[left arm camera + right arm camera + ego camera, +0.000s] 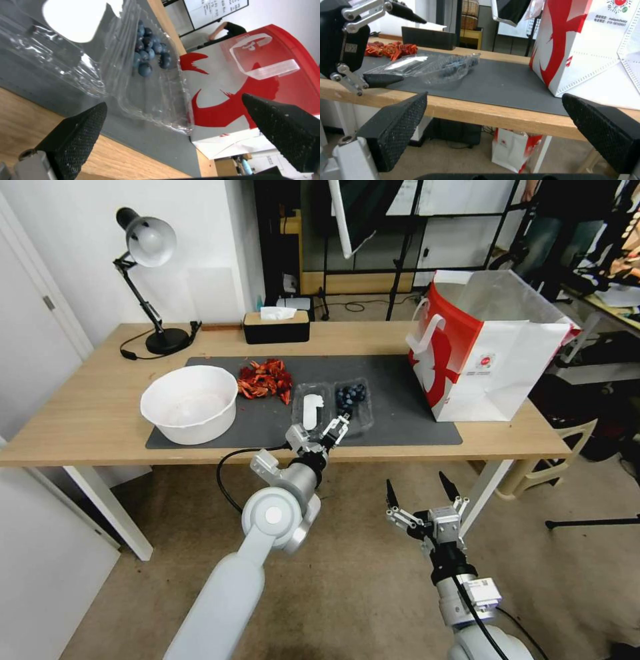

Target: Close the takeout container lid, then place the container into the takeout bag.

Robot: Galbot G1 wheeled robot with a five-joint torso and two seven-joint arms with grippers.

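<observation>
The takeout container [352, 400] lies open on the grey mat [400, 413], with blueberries in its right half. Its lid [311, 410], bearing a white label, lies flat to the left. My left gripper [320, 428] is open just in front of the container's near edge, about at the hinge. In the left wrist view the container [150, 82] and the lid [76, 22] lie beyond my open left gripper [173, 100]. The takeout bag [487, 360] stands open at the right end of the table. My right gripper [421, 492] hangs open below the table's front edge, over the floor.
A big white bowl [190, 403] sits on the mat's left end, with a pile of red shells [265, 378] beside it. At the back stand a black tissue box [276, 325] and a desk lamp [150, 243]. A bare stretch of mat separates container and bag.
</observation>
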